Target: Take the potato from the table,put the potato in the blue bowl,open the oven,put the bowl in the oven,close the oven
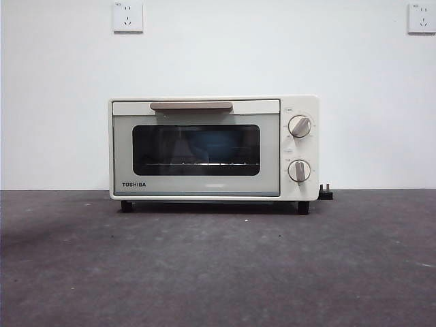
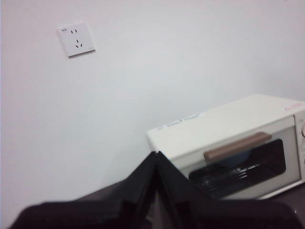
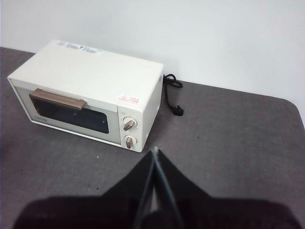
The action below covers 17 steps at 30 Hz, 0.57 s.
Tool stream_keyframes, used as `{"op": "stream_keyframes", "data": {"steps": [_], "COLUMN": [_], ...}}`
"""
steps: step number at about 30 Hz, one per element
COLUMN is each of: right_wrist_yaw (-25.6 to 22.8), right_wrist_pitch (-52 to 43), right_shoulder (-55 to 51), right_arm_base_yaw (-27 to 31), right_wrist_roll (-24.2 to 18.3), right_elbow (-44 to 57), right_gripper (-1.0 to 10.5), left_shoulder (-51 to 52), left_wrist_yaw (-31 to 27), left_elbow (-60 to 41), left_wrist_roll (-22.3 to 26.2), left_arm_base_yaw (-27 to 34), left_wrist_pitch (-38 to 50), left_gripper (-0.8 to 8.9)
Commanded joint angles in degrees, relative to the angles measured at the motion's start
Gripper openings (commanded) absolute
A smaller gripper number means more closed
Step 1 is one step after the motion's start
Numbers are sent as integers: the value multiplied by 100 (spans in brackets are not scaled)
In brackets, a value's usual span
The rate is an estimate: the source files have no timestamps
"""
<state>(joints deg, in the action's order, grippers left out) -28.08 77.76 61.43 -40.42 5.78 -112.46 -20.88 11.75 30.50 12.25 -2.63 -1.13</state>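
The cream-white oven (image 1: 204, 146) stands on the dark grey table (image 1: 218, 272) with its door closed and the tan handle (image 1: 191, 106) at the top. Through the dark glass a blue shape, apparently the blue bowl (image 1: 219, 146), sits on the rack inside. The potato is out of view. My left gripper (image 2: 156, 153) is shut and empty, held up high to the oven's (image 2: 238, 143) left. My right gripper (image 3: 155, 150) is also shut and empty, raised above the table in front of the oven's (image 3: 90, 81) knob side. Neither arm shows in the front view.
The oven's black power cord and plug (image 3: 175, 95) lie on the table by its right side. Two wall sockets (image 1: 128, 16) sit high on the white wall behind. The table's far right corner (image 3: 290, 107) is rounded.
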Motion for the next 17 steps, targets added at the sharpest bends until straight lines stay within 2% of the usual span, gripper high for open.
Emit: {"op": "stream_keyframes", "data": {"steps": [1, 3, 6, 14, 17], "right_wrist_yaw": [-2, -2, -2, -2, 0], "right_wrist_pitch": [101, 103, 101, 103, 103], "right_shoulder": [83, 170, 319, 778, 977], "right_arm_base_yaw": [0, 0, 0, 0, 0], "right_wrist_roll": [24, 24, 24, 24, 24], "right_elbow": [24, 24, 24, 24, 24], "right_gripper": [1, 1, 1, 1, 1], "left_shoulder": [424, 647, 901, 1672, 2004], "left_wrist_yaw": [-319, -612, -730, -730, -807], "left_elbow": [-907, -1364, -1897, -2946, -3005], "left_wrist_roll": [-417, -802, -1075, -1084, -1064], "left_arm_base_yaw": [55, 57, 55, 57, 74], "left_wrist_pitch": [72, 57, 61, 76, -400], "left_gripper": [-4, -4, -4, -4, -4]}}
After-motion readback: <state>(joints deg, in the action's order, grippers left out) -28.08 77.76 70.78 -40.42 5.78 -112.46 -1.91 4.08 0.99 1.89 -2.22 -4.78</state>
